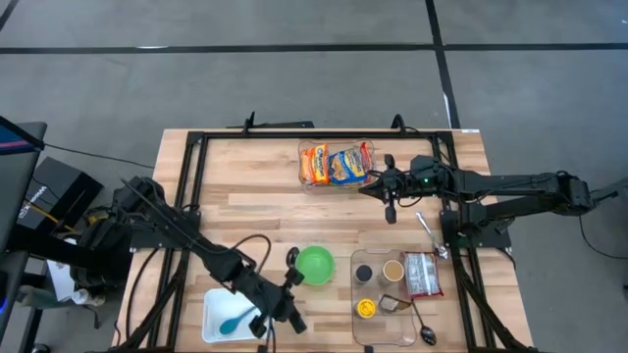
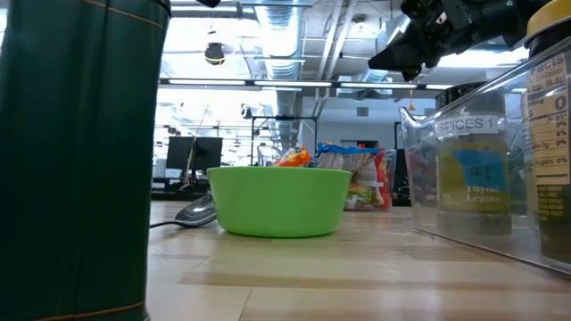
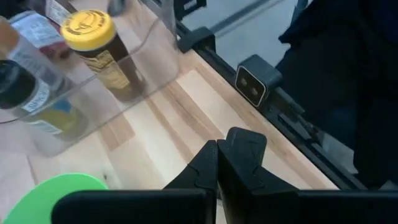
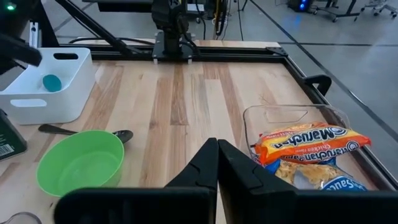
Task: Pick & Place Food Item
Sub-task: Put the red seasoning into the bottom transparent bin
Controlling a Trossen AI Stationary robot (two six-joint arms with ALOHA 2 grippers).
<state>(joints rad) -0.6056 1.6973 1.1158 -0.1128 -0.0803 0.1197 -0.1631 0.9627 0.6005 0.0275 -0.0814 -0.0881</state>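
Task object: we take the food item to be the ramen packets (image 1: 338,164), side by side in a clear bin (image 1: 306,183) at the far middle of the counter (image 1: 255,211). In the right wrist view the orange packet (image 4: 314,142) lies beside the blue packet.
Right claw: the right claw (image 1: 390,212) hangs above the counter just beside the bin, on its right-arm side. Its fingers (image 4: 217,163) are pressed together and grip nothing.
Left claw: the left claw (image 1: 297,325) sits at the near edge of the counter, between the white tray (image 1: 215,316) and the spice bin (image 1: 396,335). Its fingers (image 3: 214,165) are likewise closed and empty.
Deciding relation: the packets lie close to the right claw, slightly toward the far edge and the counter's middle; they are well apart from the left claw, with the green bowl (image 1: 315,264) between. We judge the right arm the nearer one.
Long axis: the packet row runs left to right along the far edge, roughly in line with the right arm's reach.
Next move requirement: we judge that the right claw must open first, then shift over the bin and descend across the orange packet's short side.
Risk: the bin wall stands between claw and packets; a low approach could strike it.
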